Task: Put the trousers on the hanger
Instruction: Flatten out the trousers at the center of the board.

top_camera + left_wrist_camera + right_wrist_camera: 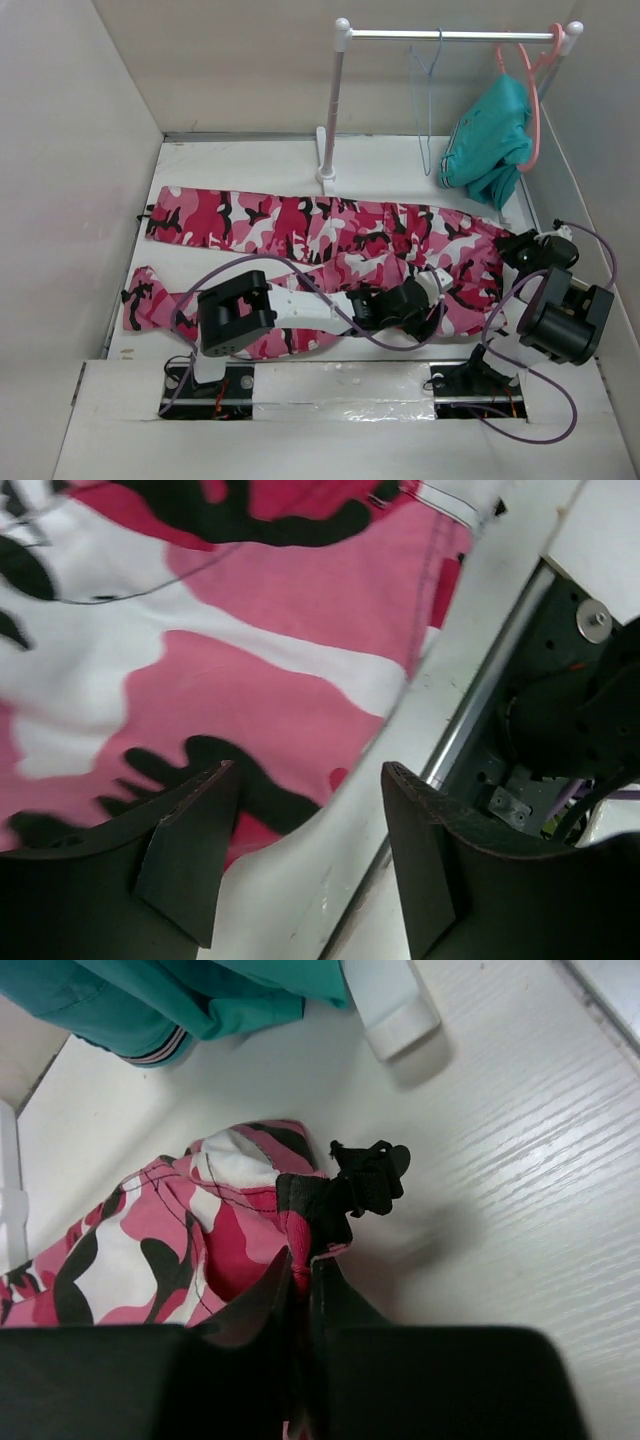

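Note:
The pink, white and black camouflage trousers (300, 235) lie flat across the table, legs to the left and waist to the right. The pale-blue hanger (428, 110) hangs from the rail at the back, away from both arms. My left gripper (432, 300) hovers low at the near edge of the waist. In the left wrist view it (310, 825) is open, with bare white table between the fingers and the trousers (230, 680) just beyond. My right gripper (303, 1272) is shut on the trousers' (150, 1230) waist edge, next to a black drawstring knot (370, 1175).
A white rack (333, 110) stands at the back with its rail (450, 34) across the top. A coral-pink hanger (535, 90) carries a teal garment (490, 135) on the right. The teal garment (180, 1000) and a white rack foot (395, 1005) lie close ahead of the right gripper. Walls enclose the table.

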`<state>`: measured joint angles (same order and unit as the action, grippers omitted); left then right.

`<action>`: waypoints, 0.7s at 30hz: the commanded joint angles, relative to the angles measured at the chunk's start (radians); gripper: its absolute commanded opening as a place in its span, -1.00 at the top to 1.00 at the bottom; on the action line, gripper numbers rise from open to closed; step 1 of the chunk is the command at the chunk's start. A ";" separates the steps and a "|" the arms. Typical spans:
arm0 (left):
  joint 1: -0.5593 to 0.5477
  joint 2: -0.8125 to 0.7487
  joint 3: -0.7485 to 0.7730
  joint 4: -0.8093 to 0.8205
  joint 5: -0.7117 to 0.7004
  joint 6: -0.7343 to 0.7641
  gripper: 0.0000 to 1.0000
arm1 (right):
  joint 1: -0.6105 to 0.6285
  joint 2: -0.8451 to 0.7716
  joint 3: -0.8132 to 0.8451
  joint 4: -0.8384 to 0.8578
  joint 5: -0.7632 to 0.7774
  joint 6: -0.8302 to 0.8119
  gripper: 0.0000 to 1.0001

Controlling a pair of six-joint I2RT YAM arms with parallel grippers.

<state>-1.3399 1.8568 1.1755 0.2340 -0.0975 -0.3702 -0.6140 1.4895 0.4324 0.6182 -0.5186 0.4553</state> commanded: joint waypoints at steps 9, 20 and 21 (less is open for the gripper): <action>-0.030 0.127 0.059 0.114 0.149 -0.004 1.00 | 0.092 -0.315 0.153 -0.279 0.374 -0.152 0.82; -0.107 0.130 0.067 0.215 0.280 -0.094 0.99 | 0.123 -0.098 0.338 -0.429 0.398 -0.145 -0.74; -0.107 0.125 0.070 0.221 0.282 -0.098 0.69 | 0.134 -0.116 0.348 -0.446 0.393 -0.147 -0.78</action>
<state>-1.4216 2.0117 1.2236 0.3805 0.1287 -0.4259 -0.5034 1.4265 0.7334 0.1928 -0.1501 0.3176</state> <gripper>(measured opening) 0.018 0.877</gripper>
